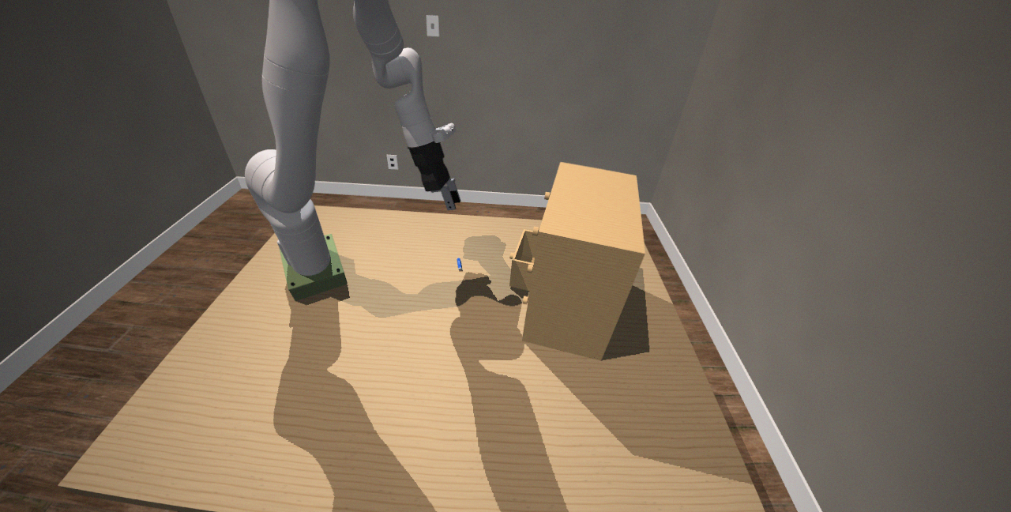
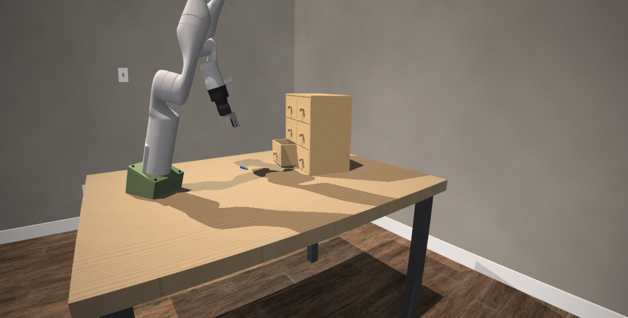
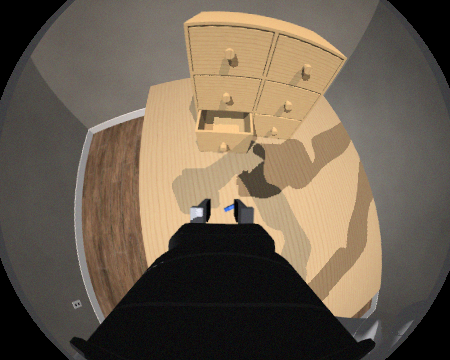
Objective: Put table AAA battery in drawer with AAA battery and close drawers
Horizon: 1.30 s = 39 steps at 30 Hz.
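The blue AAA battery (image 1: 459,264) (image 2: 243,167) (image 3: 229,208) lies on the table in front of the small wooden chest (image 1: 583,289) (image 2: 331,133). My gripper (image 1: 452,205) (image 2: 235,125) (image 3: 222,206) is open and empty, high above the table and pointing steeply down. In the wrist view the battery shows between the fingertips, nearer the right one, but far below them. The bottom left drawer (image 1: 518,277) (image 2: 288,154) (image 3: 209,140) stands partly pulled out. I make out no battery inside it; part of its inside is shadowed. The other drawers look shut, so their contents are hidden.
The chest stands beyond the battery, with knobs sticking out of its drawer fronts, such as the upper left knob (image 3: 229,53). The arm's green base (image 1: 317,285) (image 2: 153,182) is on the battery's other side. Arm shadows cross the table (image 1: 233,396) (image 2: 114,237).
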{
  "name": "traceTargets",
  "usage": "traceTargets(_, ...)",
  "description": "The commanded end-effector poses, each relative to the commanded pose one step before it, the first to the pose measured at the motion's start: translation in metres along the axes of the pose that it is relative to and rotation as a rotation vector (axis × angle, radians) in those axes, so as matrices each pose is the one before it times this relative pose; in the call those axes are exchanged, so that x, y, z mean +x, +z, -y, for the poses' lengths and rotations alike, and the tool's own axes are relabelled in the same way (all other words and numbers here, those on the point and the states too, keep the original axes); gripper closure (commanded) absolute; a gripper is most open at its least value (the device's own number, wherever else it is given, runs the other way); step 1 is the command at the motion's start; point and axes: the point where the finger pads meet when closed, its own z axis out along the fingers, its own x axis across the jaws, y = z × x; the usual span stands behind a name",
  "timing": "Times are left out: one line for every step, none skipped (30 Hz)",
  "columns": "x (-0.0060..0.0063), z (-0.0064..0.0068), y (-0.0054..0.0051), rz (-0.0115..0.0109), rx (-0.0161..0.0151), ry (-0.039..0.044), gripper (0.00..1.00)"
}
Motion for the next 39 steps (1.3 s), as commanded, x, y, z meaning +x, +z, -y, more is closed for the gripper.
traceTargets(-0.00113, 0.00834, -0.00662, 0.01503, -0.03035, 0.02989, 0.33)
traceTargets(0.00046, -0.00023, -0.00113, -0.00243, -0.01408, 0.00084, 0.33)
traceTargets(0.00034, -0.0003, -0.00117, -0.00183, -0.01397, 0.00062, 0.33)
traceTargets(0.00023, -0.00037, -0.00121, -0.00125, -0.0138, 0.00041, 0.33)
traceTargets(0.00012, -0.00043, -0.00124, -0.00072, -0.01357, 0.00022, 0.33)
traceTargets(0.00002, -0.00048, -0.00127, -0.00022, -0.0133, 0.00003, 0.33)
traceTargets(-0.00007, -0.00051, -0.00129, 0.00024, -0.01299, -0.00013, 0.33)
traceTargets(-0.00015, -0.00054, -0.0013, 0.00066, -0.01263, -0.00029, 0.33)
traceTargets(-0.00023, -0.00057, -0.0013, 0.00103, -0.01224, -0.00043, 0.33)
traceTargets(0.0, 0.0, 0.0, 0.0, 0.0, 0.0, 0.33)
traceTargets(0.0, 0.0, 0.0, 0.0, 0.0, 0.0, 0.33)
traceTargets(-0.0003, -0.00058, -0.0013, 0.00136, -0.01181, -0.00055, 0.33)
traceTargets(-0.00035, -0.00059, -0.00129, 0.00165, -0.01135, -0.00065, 0.33)
traceTargets(0.00015, -0.00039, -0.00099, -0.0008, -0.01135, 0.00036, 0.33)
traceTargets(0.00032, -0.00033, -0.00085, -0.0016, -0.01115, 0.00068, 0.33)
traceTargets(0.00025, -0.00036, -0.00085, -0.00123, -0.01071, 0.00052, 0.33)
traceTargets(0.00018, -0.00038, -0.00083, -0.0009, -0.01024, 0.00037, 0.33)
traceTargets(0.00012, -0.0004, -0.00082, -0.00061, -0.00974, 0.00024, 0.33)
traceTargets(0.00007, -0.0004, -0.00079, -0.00036, -0.00921, 0.00013, 0.33)
traceTargets(0.00003, -0.0004, -0.00076, -0.00015, -0.00867, 0.00004, 0.33)
traceTargets(-0.00001, -0.0004, -0.00073, 0.00002, -0.00812, -0.00004, 0.33)
traceTargets(-0.00003, -0.00038, -0.00069, 0.00016, -0.00755, -0.0001, 0.33)
traceTargets(-0.00006, -0.00037, -0.00065, 0.00027, -0.00698, -0.00014, 0.33)
traceTargets(-0.00007, -0.00035, -0.00061, 0.00035, -0.00641, -0.00018, 0.33)
traceTargets(-0.00008, -0.00033, -0.00056, 0.0004, -0.00584, -0.0002, 0.33)
traceTargets(-0.00009, -0.0003, -0.00052, 0.00043, -0.00528, -0.00021, 0.33)
traceTargets(0.0, 0.0, 0.0, 0.0, 0.0, 0.0, 0.33)
traceTargets(0.0, 0.0, 0.0, 0.0, 0.0, 0.0, 0.33)
traceTargets(-0.00009, -0.00028, -0.00047, 0.00044, -0.00473, -0.00021, 0.33)
traceTargets(-0.00009, -0.00025, -0.00042, 0.00043, -0.0042, -0.00021, 0.33)
traceTargets(-0.00009, -0.00022, -0.00037, 0.00041, -0.00368, -0.0002, 0.33)
traceTargets(-0.00008, -0.0002, -0.00032, 0.00038, -0.00318, -0.00018, 0.33)
traceTargets(-0.00007, -0.00017, -0.00028, 0.00034, -0.00271, -0.00016, 0.33)
traceTargets(-0.00006, -0.00014, -0.00023, 0.0003, -0.00227, -0.00014, 0.33)
traceTargets(-0.00005, -0.00012, -0.00019, 0.00025, -0.00185, -0.00012, 0.33)
traceTargets(-0.00004, -0.00009, -0.00015, 0.00021, -0.00147, -0.0001, 0.33)
traceTargets(-0.00003, -0.00007, -0.00012, 0.00016, -0.00113, -0.00008, 0.33)
traceTargets(-0.00003, -0.00005, -0.00009, 0.00012, -0.00082, -0.00006, 0.33)
traceTargets(-0.00002, -0.00004, -0.00006, 0.00008, -0.00056, -0.00004, 0.33)
